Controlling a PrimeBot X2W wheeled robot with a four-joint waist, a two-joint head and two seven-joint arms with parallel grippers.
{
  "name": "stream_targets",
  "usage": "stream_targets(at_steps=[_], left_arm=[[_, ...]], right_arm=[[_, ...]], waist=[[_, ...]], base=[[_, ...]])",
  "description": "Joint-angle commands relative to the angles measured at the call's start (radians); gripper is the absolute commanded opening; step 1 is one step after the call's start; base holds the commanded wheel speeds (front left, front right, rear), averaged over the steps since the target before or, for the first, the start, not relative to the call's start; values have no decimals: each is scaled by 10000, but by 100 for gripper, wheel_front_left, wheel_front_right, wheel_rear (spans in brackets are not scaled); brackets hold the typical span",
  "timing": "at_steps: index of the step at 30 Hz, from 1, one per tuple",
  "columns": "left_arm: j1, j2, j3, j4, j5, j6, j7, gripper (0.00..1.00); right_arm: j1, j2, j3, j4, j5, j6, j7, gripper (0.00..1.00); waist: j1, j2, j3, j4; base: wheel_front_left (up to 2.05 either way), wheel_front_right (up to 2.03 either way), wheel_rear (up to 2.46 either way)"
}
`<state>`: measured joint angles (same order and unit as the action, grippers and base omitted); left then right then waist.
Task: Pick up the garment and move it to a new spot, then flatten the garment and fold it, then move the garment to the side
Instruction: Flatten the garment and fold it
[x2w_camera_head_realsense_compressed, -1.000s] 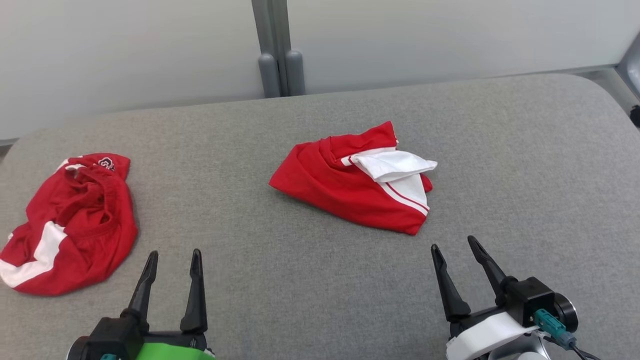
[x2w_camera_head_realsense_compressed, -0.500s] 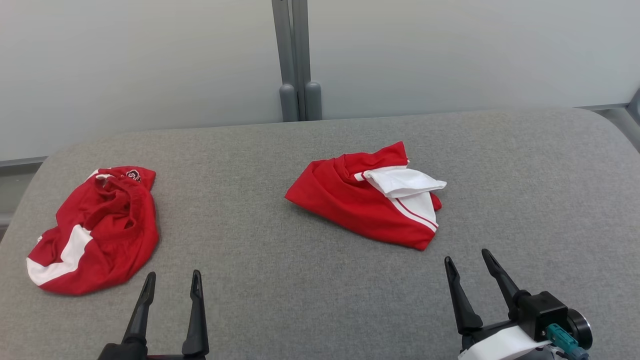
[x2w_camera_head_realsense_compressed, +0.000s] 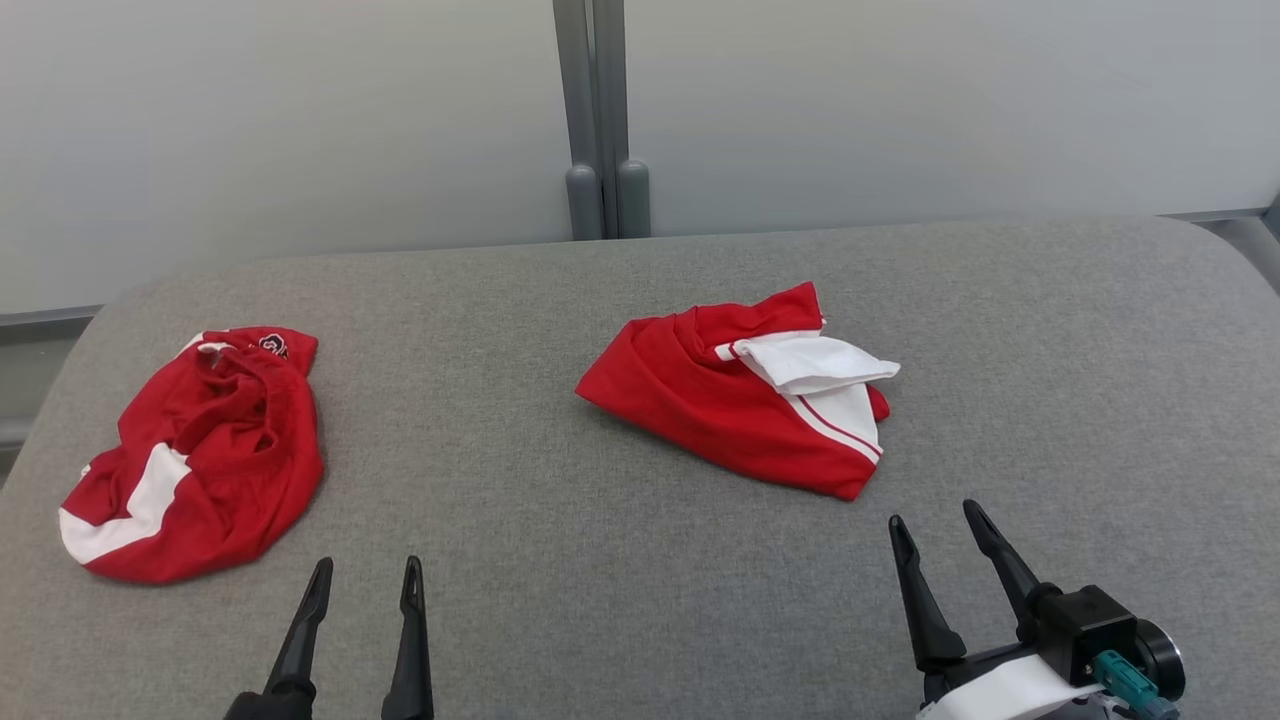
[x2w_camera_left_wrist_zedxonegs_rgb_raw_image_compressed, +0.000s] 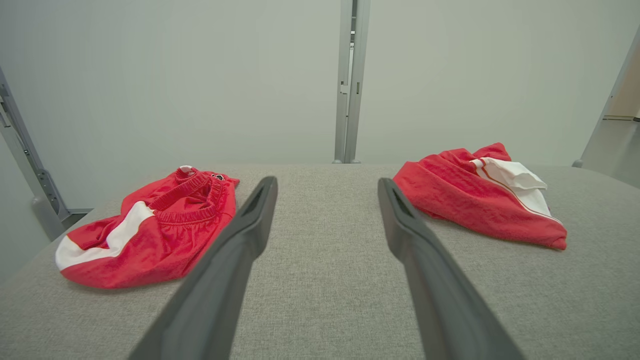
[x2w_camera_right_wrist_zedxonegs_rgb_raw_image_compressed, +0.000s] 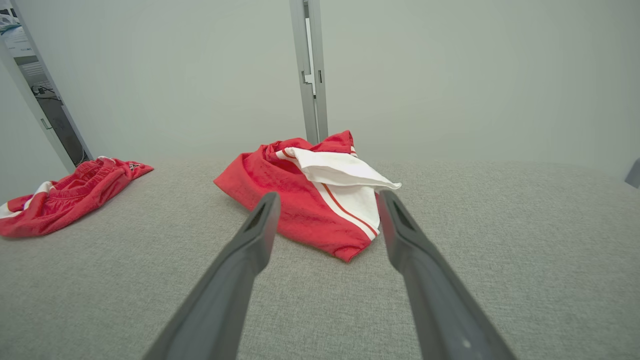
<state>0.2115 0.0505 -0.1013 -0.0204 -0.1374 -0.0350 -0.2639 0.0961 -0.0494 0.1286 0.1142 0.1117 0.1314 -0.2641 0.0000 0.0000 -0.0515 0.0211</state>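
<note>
So, garments: two, left garment (x2w_camera_head_realsense_compressed: 195, 455), centre garment (x2w_camera_head_realsense_compressed: 745, 400)
Grippers: two, left gripper (x2w_camera_head_realsense_compressed: 367, 566), right gripper (x2w_camera_head_realsense_compressed: 933, 514), both being held spread, empty
Being cropped: left gripper's base

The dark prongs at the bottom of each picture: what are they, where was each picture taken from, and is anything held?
Those prongs are the fingers of a two-armed robot's grippers. The head view looks down from its head: the left gripper is at lower left, the right gripper at lower right. The other two pictures come from wrist cameras looking along each gripper's fingers. On the grey padded surface lie a crumpled garment at the robot's left and a loosely folded garment near the middle, both red and white. Both grippers are open, holding nothing.
</note>
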Motion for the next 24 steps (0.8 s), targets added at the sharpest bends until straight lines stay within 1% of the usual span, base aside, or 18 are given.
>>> stream_targets(at_steps=[1, 12, 18, 20, 24], left_arm=[[-29, 2, 18, 45, 6, -7, -3, 100], [8, 1, -52, 27, 38, 83, -4, 100], [-23, 1, -68, 58, 129, 31, -4, 100], [-96, 1, -95, 136, 187, -90, -4, 100], [-588, 1, -221, 438, 424, -496, -3, 100]], right_arm=[[9, -19, 4, -9, -4, -15, -6, 100], [1, -19, 46, 20, 22, -14, -6, 100], [-14, -18, 32, 16, 34, -14, -6, 100], [-47, -19, 45, 16, 41, -14, -6, 100], [-139, -22, -49, 8, 149, -14, -6, 100]], waist=[[0, 0, 10, 3], [0, 0, -21, -13], [0, 0, -4, -17], [0, 0, 41, -49], [0, 0, 188, -198]], base=[[0, 0, 0], [0, 0, 0], [0, 0, 0], [0, 0, 0], [0, 0, 0]])
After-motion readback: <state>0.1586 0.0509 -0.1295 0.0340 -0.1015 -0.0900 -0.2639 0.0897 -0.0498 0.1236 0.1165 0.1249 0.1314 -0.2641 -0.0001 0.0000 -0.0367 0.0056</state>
